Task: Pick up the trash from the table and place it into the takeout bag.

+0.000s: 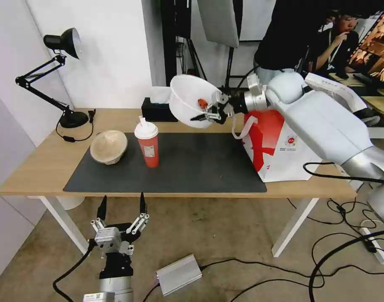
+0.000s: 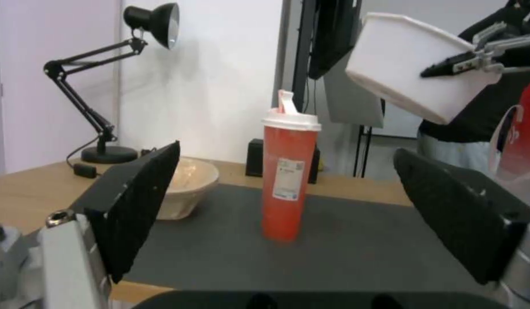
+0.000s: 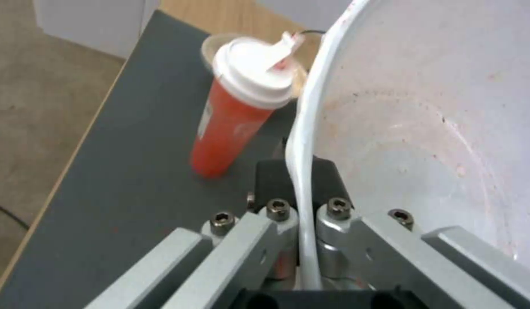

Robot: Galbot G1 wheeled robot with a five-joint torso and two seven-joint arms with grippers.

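On the light-wood table [image 1: 40, 167], the right gripper [image 1: 211, 112] pinches the white bowl [image 1: 187, 98] by its rim, tilted above the mat's back edge beside the takeout bag [image 1: 280, 155]; scraps could spill. The left gripper [image 1: 121, 209] is spread in front of the front edge, above table height.

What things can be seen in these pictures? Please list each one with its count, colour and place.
plastic bowl: one, white, tilted in the air above the table, pinched at its rim
cup: one, red with white lid, upright on the mat
paper bowl: one, tan, on the mat's left end
takeout bag: one, white and red, table's right end
mat: one, dark grey, on the table
table: one, light wood
desk lamp: one, black, back left
tissue box: one, black, back edge
right gripper: shut on the plastic bowl
left gripper: open, before the table
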